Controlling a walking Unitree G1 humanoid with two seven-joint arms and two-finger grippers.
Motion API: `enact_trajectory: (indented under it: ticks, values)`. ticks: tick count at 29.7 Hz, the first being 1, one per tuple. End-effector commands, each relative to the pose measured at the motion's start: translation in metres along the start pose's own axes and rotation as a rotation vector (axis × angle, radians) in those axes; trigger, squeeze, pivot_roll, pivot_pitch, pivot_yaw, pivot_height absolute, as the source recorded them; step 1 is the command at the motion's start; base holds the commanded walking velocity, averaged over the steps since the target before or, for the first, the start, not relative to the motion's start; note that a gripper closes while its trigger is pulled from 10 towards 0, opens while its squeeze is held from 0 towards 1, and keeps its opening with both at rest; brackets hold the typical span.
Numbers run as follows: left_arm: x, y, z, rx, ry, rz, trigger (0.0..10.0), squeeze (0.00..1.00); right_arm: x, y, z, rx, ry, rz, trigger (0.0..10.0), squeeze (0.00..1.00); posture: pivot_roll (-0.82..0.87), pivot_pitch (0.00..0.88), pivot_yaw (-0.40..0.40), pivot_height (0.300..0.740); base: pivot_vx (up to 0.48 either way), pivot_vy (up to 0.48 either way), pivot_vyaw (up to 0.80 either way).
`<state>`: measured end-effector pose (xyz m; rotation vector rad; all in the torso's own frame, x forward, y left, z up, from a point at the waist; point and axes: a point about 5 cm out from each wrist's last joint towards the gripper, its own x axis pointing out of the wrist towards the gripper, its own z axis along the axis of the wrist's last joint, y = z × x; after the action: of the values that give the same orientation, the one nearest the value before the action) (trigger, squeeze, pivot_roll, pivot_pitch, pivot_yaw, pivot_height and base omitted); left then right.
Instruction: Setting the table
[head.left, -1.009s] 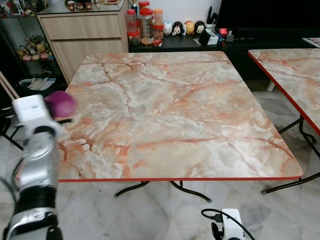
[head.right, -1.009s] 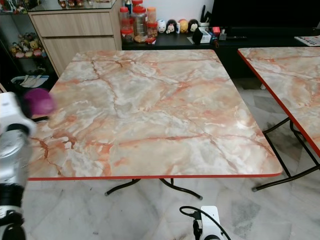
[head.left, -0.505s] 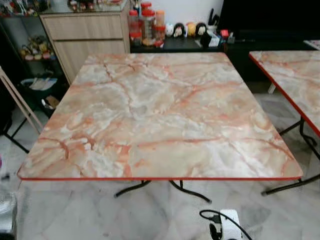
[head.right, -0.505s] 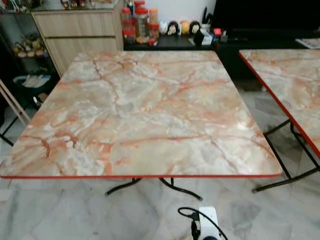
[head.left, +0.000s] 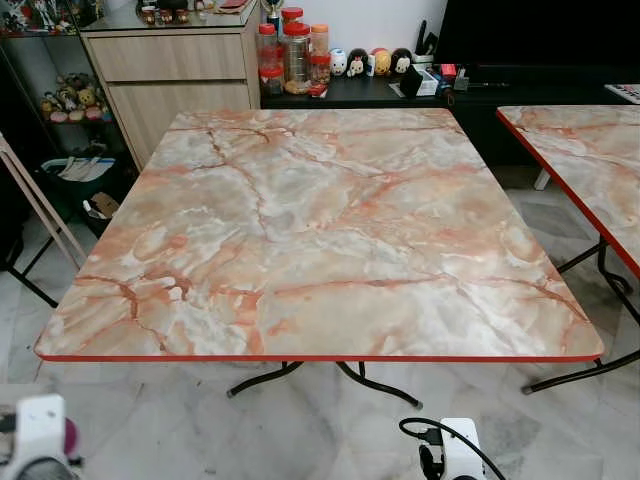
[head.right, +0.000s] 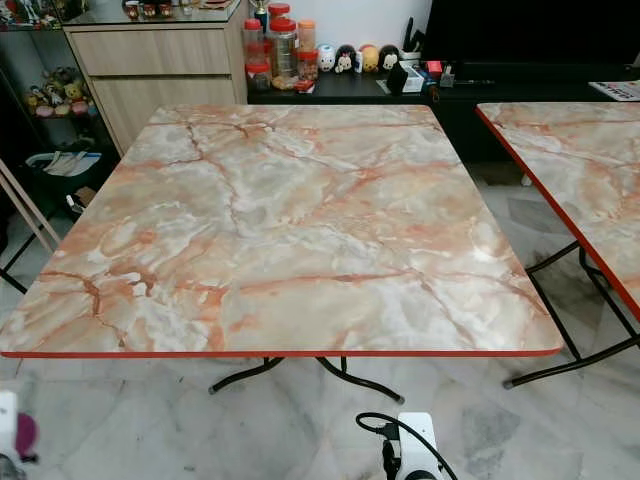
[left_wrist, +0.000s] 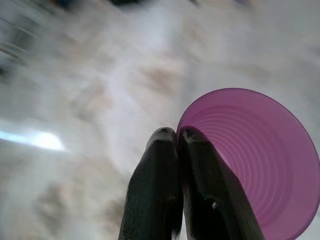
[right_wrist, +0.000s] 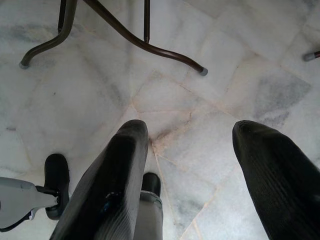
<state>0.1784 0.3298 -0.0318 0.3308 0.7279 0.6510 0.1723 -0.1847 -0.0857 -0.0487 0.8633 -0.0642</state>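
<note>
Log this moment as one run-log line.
left gripper: shut on purple cup, low beside table | right gripper: open, idle above floor | table: nothing placed yet

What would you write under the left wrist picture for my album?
Left gripper pinching the rim of a purple cup over a blurry floor.

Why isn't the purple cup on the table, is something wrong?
Nothing looks spilled or broken. The marble-patterned table is bare. The purple cup is pinched by its rim in the left claw, low beside the table's near left corner. The right claw hangs open over the floor tiles.
</note>
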Motion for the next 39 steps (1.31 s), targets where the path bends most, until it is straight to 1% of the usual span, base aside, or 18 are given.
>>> enact_trajectory:
  ticks: [1,3,4,5,6,7,8,9,10,11,12,13,16,19,29,34,37,39]
  values:
    - [-0.007,-0.023,-0.010,-0.031,0.056,-0.144,10.0,0.00,0.000,-0.002,0.000,0.014,0.001,-0.012,10.0,0.00,0.03,0.000,-0.003,0.725,0.000,0.000,0.00]
    - [-0.011,-0.035,-0.013,-0.045,0.069,-0.208,10.0,0.00,0.000,-0.002,0.000,0.013,0.002,-0.013,10.0,0.00,0.03,0.000,-0.006,0.725,0.000,0.000,0.00]
    - [-0.015,-0.044,-0.014,-0.073,0.084,-0.250,10.0,0.00,0.000,-0.002,0.000,0.013,0.003,-0.013,10.0,0.00,0.03,0.000,-0.007,0.725,0.000,0.000,0.00]
    - [-0.017,-0.050,-0.015,-0.091,0.093,-0.278,10.0,0.00,0.000,-0.002,0.000,0.012,0.004,-0.013,10.0,0.00,0.03,0.000,-0.007,0.725,0.000,0.000,0.00]
    - [-0.022,-0.064,-0.015,-0.090,0.093,-0.330,10.0,0.00,0.000,-0.002,0.000,0.013,0.004,-0.014,10.0,0.00,0.02,0.000,-0.004,0.725,0.000,0.000,0.00]
    - [-0.024,-0.068,-0.014,-0.076,0.087,-0.346,10.0,0.00,0.000,-0.002,0.000,0.013,0.004,-0.014,10.0,0.00,0.02,0.000,-0.004,0.725,0.000,0.000,0.00]
    - [-0.024,-0.068,-0.014,-0.076,0.087,-0.346,10.0,0.00,0.000,-0.002,0.000,0.013,0.004,-0.014,10.0,0.00,0.02,0.000,-0.004,0.725,0.000,0.000,0.00]
    - [-0.028,-0.078,-0.012,-0.073,0.083,-0.378,10.0,0.00,0.001,-0.003,0.002,0.020,-0.002,-0.017,10.0,0.00,0.02,0.000,-0.001,0.725,0.000,0.000,0.00]
    - [-0.029,-0.081,-0.011,-0.079,0.083,-0.383,10.0,0.00,0.001,-0.003,0.002,0.020,-0.004,-0.018,10.0,0.00,0.02,0.000,-0.001,0.725,0.000,0.000,0.00]
    - [-0.029,-0.082,-0.010,-0.083,0.082,-0.384,10.0,0.00,0.001,-0.003,0.003,0.021,-0.005,-0.018,10.0,0.00,0.02,0.000,-0.001,0.725,0.000,0.000,0.00]
    - [-0.029,-0.083,-0.008,-0.114,0.083,-0.385,10.0,0.00,0.001,-0.003,0.003,0.021,-0.006,-0.018,10.0,0.00,0.01,0.000,0.003,0.725,0.000,0.000,0.00]
    - [-0.029,-0.084,-0.008,-0.127,0.083,-0.388,10.0,0.00,0.001,-0.003,0.003,0.022,-0.006,-0.019,10.0,0.00,0.01,0.000,0.003,0.725,0.000,0.000,0.00]
    - [-0.029,-0.084,-0.008,-0.129,0.084,-0.392,10.0,0.00,0.001,-0.003,0.003,0.022,-0.006,-0.019,10.0,0.00,0.01,0.000,0.003,0.725,0.000,0.000,0.00]
    - [-0.027,-0.088,0.008,-0.298,0.058,-0.388,10.0,0.00,0.000,-0.007,0.003,0.027,-0.007,-0.029,10.0,0.00,0.00,0.000,-0.006,0.725,0.000,0.000,0.00]
    - [-0.036,-0.106,0.007,-0.247,0.074,-0.447,10.0,0.00,0.001,-0.009,0.006,0.028,-0.014,-0.031,10.0,0.00,-0.03,0.000,0.002,0.725,0.000,0.000,0.00]
    - [-0.038,-0.110,0.008,-0.236,0.072,-0.460,10.0,0.00,0.002,-0.012,0.007,0.056,-0.017,-0.044,10.0,0.00,-0.04,0.000,0.009,0.725,0.000,0.000,0.00]
    - [-0.038,-0.111,0.007,-0.226,0.074,-0.461,10.0,0.00,0.001,-0.014,0.004,0.074,-0.001,-0.049,10.0,0.00,-0.05,0.000,0.009,0.725,0.000,-0.281,-0.46]
    - [-0.039,-0.111,0.005,-0.221,0.077,-0.460,10.0,0.00,0.000,-0.015,0.001,0.065,0.004,-0.053,10.0,0.00,-0.05,0.000,0.009,0.725,0.000,-0.302,-0.26]
